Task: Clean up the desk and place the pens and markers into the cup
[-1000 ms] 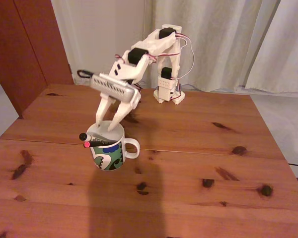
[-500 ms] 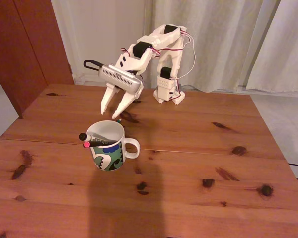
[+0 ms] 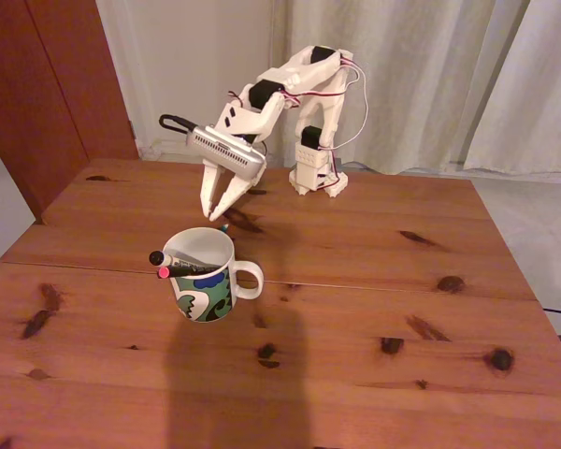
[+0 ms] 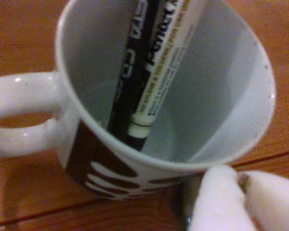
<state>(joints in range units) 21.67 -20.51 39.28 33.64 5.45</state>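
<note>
Fixed view: your gripper [image 3: 220, 208] hangs empty in the upper middle, fingers nearly together, above and behind the cup [image 3: 206, 281], which sits left of centre on the desk [image 3: 374, 281]. A teal tip [image 3: 223, 226] peeks just behind the rim, below your fingertips.

Wrist view: the marker [image 4: 166, 62] and pen [image 4: 131, 72] lean inside the cup, long axes running toward the top edge.

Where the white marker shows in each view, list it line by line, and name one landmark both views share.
Fixed view: the white marker leans in the cup, left of centre, its black cap poking out over the left rim.
Wrist view: the white marker runs down from the top edge into the cup, beside the black pen.
Shared landmark: the cup's loop handle, right of the cup in the fixed view, left in the wrist view.
</note>
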